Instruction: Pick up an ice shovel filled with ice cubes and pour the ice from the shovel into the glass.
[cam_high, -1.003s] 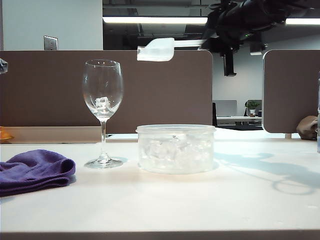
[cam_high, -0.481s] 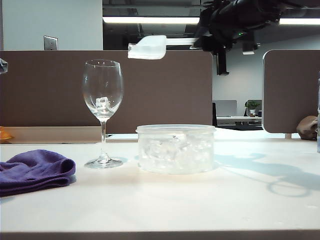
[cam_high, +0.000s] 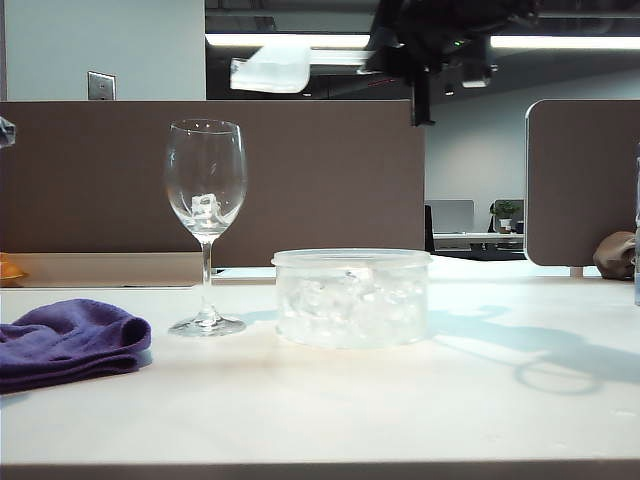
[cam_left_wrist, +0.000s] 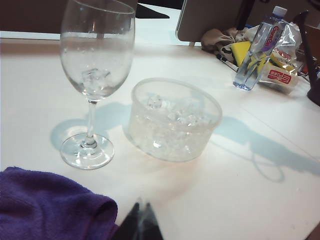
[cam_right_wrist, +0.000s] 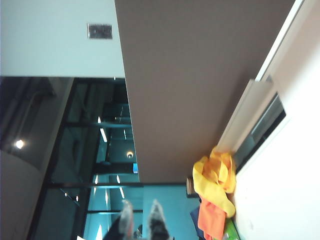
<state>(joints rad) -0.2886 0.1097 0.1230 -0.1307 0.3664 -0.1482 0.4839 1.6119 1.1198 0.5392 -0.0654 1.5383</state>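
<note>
The ice shovel, translucent white, hangs level high over the table, its bowl above the right side of the glass's rim. Its thin handle runs right into my right gripper, which is shut on it. In the right wrist view the right gripper points at the partition and ceiling, and the shovel barely shows. I cannot tell what the bowl holds. The glass stands upright with a few ice cubes inside. More ice cubes fill the clear tub. My left gripper is shut and empty, near the purple cloth.
A purple cloth lies at the front left of the table. A brown partition runs along the back. A water bottle and bagged items sit at the table's far right. Yellow and orange cloths lie at the table's far left, by the partition.
My right gripper has carried the shovel leftward and slightly higher, from above the tub towards the glass. The glass, the tub and the left gripper have stayed put.
</note>
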